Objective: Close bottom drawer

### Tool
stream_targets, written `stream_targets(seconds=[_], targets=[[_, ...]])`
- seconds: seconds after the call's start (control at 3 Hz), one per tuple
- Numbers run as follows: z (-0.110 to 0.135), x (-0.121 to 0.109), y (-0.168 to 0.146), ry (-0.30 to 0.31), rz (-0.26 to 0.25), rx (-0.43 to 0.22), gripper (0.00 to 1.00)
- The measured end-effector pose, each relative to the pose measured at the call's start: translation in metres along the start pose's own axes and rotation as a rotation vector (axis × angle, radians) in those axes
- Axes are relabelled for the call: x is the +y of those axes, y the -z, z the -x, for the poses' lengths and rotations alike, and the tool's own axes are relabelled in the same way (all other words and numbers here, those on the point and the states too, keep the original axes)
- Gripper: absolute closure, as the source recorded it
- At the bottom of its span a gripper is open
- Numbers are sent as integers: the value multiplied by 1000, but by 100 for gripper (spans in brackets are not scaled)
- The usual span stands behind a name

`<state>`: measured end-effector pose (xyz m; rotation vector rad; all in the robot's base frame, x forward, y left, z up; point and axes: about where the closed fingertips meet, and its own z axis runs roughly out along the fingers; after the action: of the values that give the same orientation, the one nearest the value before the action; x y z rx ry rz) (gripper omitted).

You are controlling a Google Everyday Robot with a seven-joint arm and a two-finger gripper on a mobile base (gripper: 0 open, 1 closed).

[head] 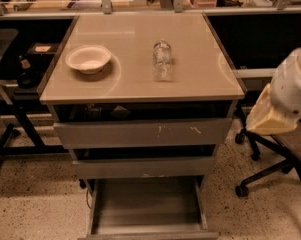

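Observation:
The bottom drawer (147,204) is the lowest and narrowest of three grey drawers. It stands pulled far out towards me, its grey tray-like inside showing and holding nothing I can see. Its plain front panel (150,235) lies at the bottom edge of the view. Above it are the mid-width drawer front (145,167) and the widest front with white scratch marks (142,133), both slightly out. My white and tan gripper shows at the right edge, beside the cabinet and well above the bottom drawer.
On the beige cabinet top (140,86) sit a white bowl (88,59) and a clear plastic bottle lying down (163,60). An office chair base with castors (270,174) stands at the right. A black desk frame (15,114) is at the left. The floor is speckled.

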<state>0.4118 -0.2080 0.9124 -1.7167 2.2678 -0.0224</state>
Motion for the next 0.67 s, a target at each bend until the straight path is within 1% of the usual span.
stream_targets(seconds=[0.67], targets=[[-36, 56, -85, -88, 127, 8, 100]])
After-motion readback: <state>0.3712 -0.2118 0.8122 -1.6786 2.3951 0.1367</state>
